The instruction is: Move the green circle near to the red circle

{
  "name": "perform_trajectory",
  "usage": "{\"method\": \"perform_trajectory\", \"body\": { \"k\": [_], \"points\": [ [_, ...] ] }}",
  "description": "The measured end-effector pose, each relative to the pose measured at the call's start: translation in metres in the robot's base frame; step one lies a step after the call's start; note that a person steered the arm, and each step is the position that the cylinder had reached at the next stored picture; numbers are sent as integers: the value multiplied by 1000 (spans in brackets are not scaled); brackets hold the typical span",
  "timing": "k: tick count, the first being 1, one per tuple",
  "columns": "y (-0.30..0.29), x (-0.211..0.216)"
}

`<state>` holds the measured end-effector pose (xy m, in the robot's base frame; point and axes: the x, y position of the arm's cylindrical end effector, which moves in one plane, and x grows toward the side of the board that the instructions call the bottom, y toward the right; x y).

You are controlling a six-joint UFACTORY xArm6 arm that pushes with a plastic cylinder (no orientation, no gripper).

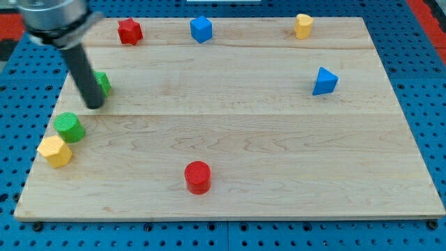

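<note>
- My tip ends a straight dark rod that comes down from the far left corner; it sits on the wooden board at its left side
- There is no hand here to be spread, pressed together or pinching: the rod is bare and holds nothing
- Just behind and to the right of my tip a second green block shows, partly hidden by the rod, so its shape cannot be made out; whether the tip touches it cannot be told
- The green circle stands near the left edge, a little nearer and to the left of my tip, apart from it
- A yellow block lies just beside the green circle on its near-left side, close to the board's left edge; whether they touch cannot be told
- The red circle stands near the near edge, left of the middle, well apart from the green circle and to its right
- A red star lies at the far edge on the left
- A blue block lies at the far edge, right of the red star
- A yellow cylinder-like block lies at the far edge on the right
- A blue triangle lies on the right side, well apart from everything else
</note>
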<state>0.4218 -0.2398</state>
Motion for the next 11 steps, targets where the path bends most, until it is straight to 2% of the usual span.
{"method": "perform_trajectory", "body": {
  "k": [2,3,4,6,7,8,11],
  "points": [
    [-43,16],
    [-48,42],
    [-34,49],
    [108,63],
    [145,71],
    [111,75],
    [159,84]
  ]
}}
